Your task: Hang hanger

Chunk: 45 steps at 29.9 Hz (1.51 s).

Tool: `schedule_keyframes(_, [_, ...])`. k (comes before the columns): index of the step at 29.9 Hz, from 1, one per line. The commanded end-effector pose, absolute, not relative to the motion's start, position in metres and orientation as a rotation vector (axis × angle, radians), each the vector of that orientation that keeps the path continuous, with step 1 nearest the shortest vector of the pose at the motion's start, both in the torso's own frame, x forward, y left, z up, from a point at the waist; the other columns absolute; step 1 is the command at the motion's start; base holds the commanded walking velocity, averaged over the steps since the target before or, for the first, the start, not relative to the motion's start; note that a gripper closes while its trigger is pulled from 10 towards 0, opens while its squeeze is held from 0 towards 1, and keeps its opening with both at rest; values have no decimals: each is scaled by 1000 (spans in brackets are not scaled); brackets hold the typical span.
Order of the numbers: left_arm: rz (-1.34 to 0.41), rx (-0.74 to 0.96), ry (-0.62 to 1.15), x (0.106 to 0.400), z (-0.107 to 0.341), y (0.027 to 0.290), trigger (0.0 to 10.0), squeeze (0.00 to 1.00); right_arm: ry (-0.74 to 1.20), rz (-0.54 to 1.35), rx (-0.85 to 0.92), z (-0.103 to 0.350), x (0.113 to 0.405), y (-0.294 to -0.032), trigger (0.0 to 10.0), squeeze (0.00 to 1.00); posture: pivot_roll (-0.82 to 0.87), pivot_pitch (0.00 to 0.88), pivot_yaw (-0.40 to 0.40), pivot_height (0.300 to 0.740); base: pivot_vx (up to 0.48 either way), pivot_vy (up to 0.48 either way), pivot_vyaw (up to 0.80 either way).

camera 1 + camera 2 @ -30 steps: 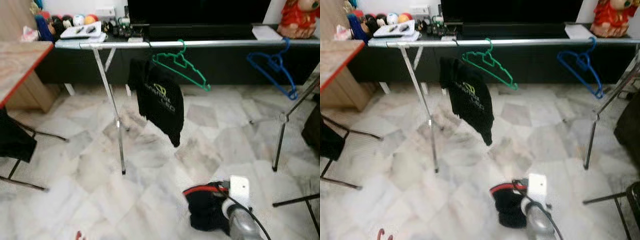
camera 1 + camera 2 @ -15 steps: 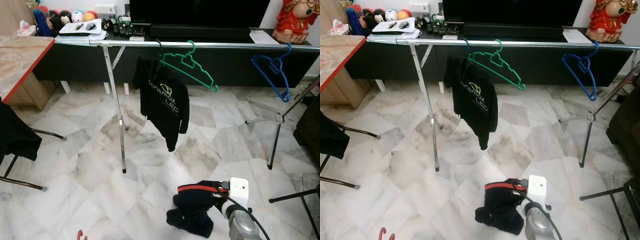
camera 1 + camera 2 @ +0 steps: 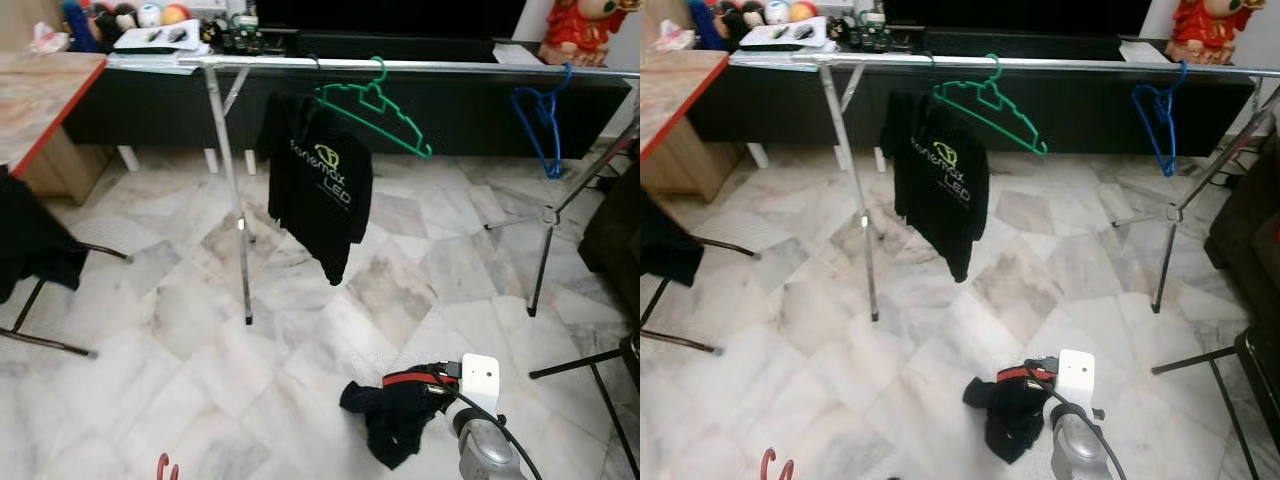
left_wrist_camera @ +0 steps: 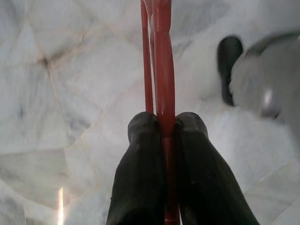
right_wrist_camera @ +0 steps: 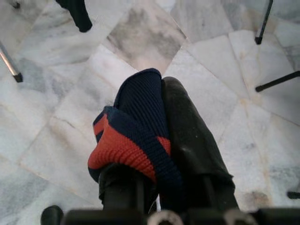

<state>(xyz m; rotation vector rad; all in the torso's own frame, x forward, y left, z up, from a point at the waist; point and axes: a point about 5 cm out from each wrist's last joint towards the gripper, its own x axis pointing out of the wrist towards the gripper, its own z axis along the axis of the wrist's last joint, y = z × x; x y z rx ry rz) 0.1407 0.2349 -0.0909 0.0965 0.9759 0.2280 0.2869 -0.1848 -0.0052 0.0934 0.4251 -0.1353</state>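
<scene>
My left gripper (image 4: 161, 129) is shut on a red hanger (image 4: 158, 56), whose hook tip (image 3: 163, 467) pokes up at the bottom of the left eye view. My right gripper (image 5: 159, 101) is shut on a dark navy garment with red trim (image 3: 395, 410), which hangs low over the floor in front of me. Ahead stands a silver clothes rail (image 3: 400, 66). On it hang a black printed shirt (image 3: 320, 185), an empty green hanger (image 3: 375, 105) and an empty blue hanger (image 3: 538, 115).
A red-edged wooden table (image 3: 40, 100) and a chair draped in black cloth (image 3: 30, 250) are at my left. A dark TV cabinet (image 3: 420, 45) runs behind the rail. Rail legs (image 3: 540, 255) and a dark chair (image 3: 620, 250) stand at the right. Marble floor (image 3: 180, 350) lies open between.
The camera has shifted, and the rail and its hangers now sit slightly higher in the picture. The navy garment hangs more bunched under my right gripper. The blue hanger has turned edge-on.
</scene>
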Motion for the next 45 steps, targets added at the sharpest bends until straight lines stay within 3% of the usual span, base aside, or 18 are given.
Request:
schedule_keyframes(1, [220,107,998,136,-93,236,10000,0,428,-154,101,-7,284,-188,10000,0,35,177,-13,740,0,0,0])
schedule_keyframes(12, [210,81,957,143,-90,234,10000,0,418,-156,105,-4,287,-188,10000,0,36,176,-11,740,0,0,0])
schedule_keyframes(18, [142,88,809,176,-74,231,10000,0,383,-177,136,4,295,-190,10000,0,37,175,-10,740,0,0,0])
schedule_keyframes(25, [32,144,494,240,-27,228,10000,0,225,-195,179,46,329,-194,10000,0,36,175,-8,740,0,0,0])
schedule_keyframes(29, [-33,144,393,257,-10,222,10000,0,182,-192,177,59,339,-194,10000,0,37,177,-8,740,0,0,0])
schedule_keyframes(34, [-257,161,281,277,18,205,10000,0,195,-128,102,79,358,-186,10000,0,37,177,-10,740,0,0,0])
schedule_keyframes(37, [-465,203,278,285,36,195,10000,0,318,77,-107,77,363,-165,10000,0,44,178,-12,740,0,0,0])
schedule_keyframes(40, [-581,206,287,288,46,187,10000,0,318,153,-240,81,366,-157,10000,0,47,174,-14,740,0,0,0])
schedule_keyframes(44, [-706,225,312,287,53,178,10000,0,300,151,-279,87,370,-156,10000,0,45,170,-16,740,0,0,0])
schedule_keyframes(45, [-815,244,337,285,60,170,10000,0,292,133,-270,93,373,-155,10000,0,46,162,-16,740,0,0,0])
